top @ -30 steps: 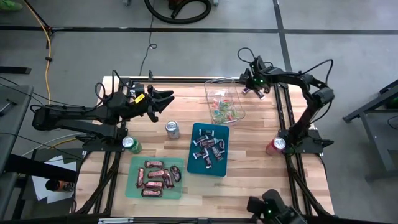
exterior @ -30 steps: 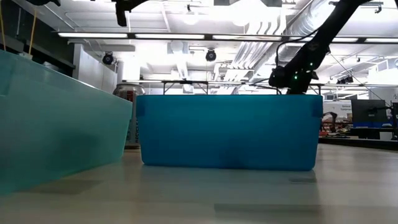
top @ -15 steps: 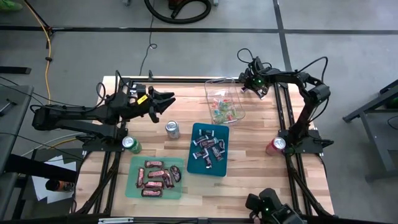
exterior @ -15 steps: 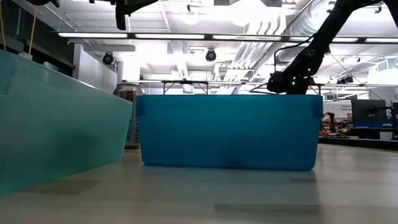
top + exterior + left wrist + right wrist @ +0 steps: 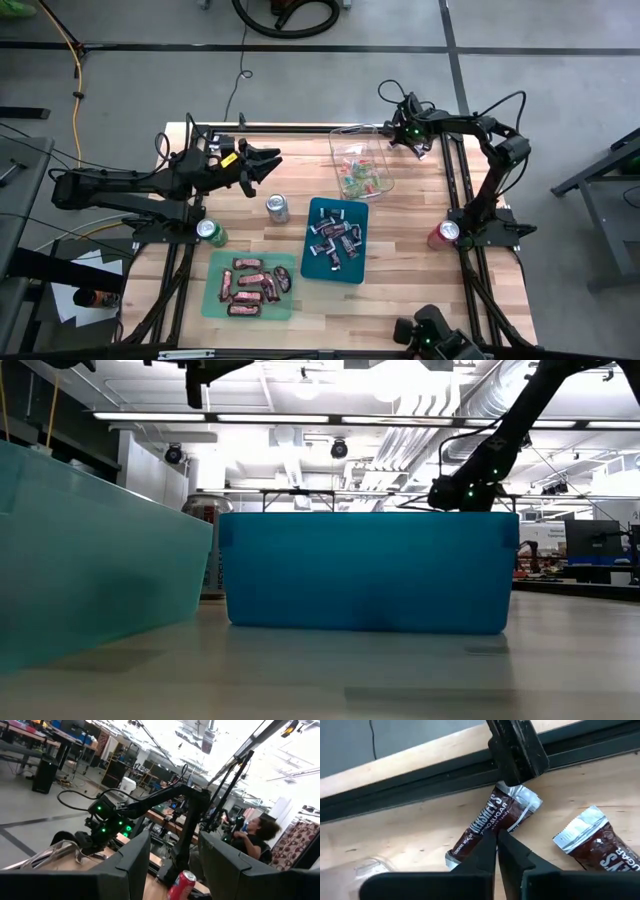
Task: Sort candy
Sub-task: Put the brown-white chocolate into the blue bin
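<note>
Right then, I had the right gripper [image 5: 496, 836] down at the far right corner of the table [image 5: 420, 250], just beside the clear bin [image 5: 372, 150], with its fingers pinched nearly together on a Hershey's bar [image 5: 492, 817] that lay on the wood against the black frame rail [image 5: 420, 782]. The wrist view showed the tips meeting over the wrapper's middle, so I judged it a grip on the bar, thin as it was. A second bar [image 5: 592, 842] lay just beside it, untouched.

Meanwhile my left gripper [image 5: 265, 163] hung over the left side of the table, fingers partly apart and holding nothing; I kept it clear so the arms would not cross.

Most of the candy was already parted: red-brown bars in the pale green tray [image 5: 215, 300], dark and silver pieces in the blue tray [image 5: 312, 268], tiny bright ones in the clear bin. Those two strays by the rail were what remained, I reckoned. The silver soda can [image 5: 277, 208] stood between the trays and the left arm, so any carry toward the trays wanted height.
</note>
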### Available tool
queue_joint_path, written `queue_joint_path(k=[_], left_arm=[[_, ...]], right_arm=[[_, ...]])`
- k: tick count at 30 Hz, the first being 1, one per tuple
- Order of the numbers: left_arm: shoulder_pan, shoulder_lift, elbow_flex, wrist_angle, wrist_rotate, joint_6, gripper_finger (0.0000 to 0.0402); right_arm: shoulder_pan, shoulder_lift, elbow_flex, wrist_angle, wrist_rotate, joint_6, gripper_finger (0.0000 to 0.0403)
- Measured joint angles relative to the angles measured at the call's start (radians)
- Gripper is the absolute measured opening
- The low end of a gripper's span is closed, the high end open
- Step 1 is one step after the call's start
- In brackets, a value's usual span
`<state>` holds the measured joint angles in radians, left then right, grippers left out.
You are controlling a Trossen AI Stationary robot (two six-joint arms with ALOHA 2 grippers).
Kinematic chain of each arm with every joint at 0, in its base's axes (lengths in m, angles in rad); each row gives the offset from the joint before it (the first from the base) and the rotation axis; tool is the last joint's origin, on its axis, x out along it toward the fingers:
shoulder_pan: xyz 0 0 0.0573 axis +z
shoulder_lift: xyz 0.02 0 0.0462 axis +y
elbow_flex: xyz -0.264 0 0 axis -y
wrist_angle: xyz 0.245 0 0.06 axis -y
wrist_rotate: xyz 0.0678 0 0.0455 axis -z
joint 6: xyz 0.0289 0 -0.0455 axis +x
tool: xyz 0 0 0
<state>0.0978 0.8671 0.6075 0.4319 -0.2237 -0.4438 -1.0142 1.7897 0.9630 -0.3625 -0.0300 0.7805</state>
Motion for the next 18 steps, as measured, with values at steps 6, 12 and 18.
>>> queue_joint_path(k=[6,12,18], left_arm=[[0.000,0.000,0.000,-0.001,0.002,0.000,0.0152],[0.000,-0.003,0.000,-0.002,0.006,0.000,0.0152],[0.000,-0.003,0.000,-0.001,0.007,0.000,0.0152]], right_arm=[[0.010,-0.025,-0.005,-0.031,-0.024,-0.044,0.0002],[0.047,-0.179,-0.006,-0.137,-0.036,-0.138,0.0000],[0.086,-0.378,-0.006,-0.244,-0.035,-0.189,0.0000]])
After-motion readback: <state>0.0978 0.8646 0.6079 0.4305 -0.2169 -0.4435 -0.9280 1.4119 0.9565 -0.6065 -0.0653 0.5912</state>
